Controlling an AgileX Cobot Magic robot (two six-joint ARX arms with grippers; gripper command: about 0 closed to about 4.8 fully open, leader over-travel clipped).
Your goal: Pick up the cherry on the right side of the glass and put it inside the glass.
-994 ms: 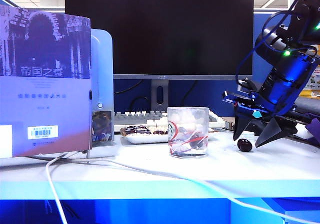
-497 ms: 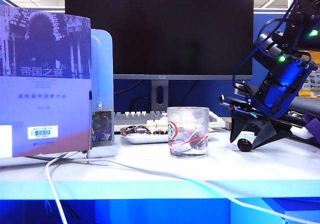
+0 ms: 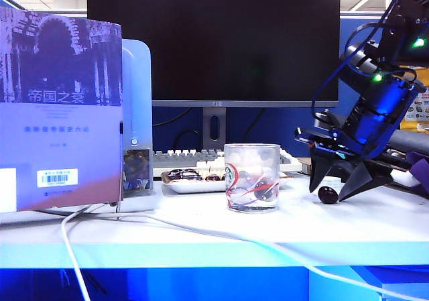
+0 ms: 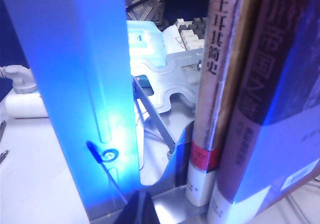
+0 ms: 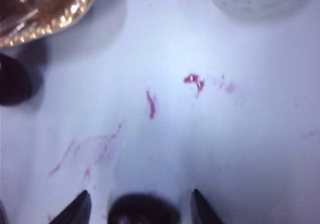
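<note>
Right jaws (image 3: 332, 191) spread, straddling round cherry (image 3: 328, 194) | left jaws shut | glass (image 3: 252, 177) upright

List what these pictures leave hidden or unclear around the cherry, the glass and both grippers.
- Left gripper: out of the exterior view; its wrist camera faces books.
- Cherry: cut off by the right wrist view's edge between the right gripper fingers.
- Finger contact with the cherry: too small in the exterior view.
- Glass contents: blurred by print.
</note>
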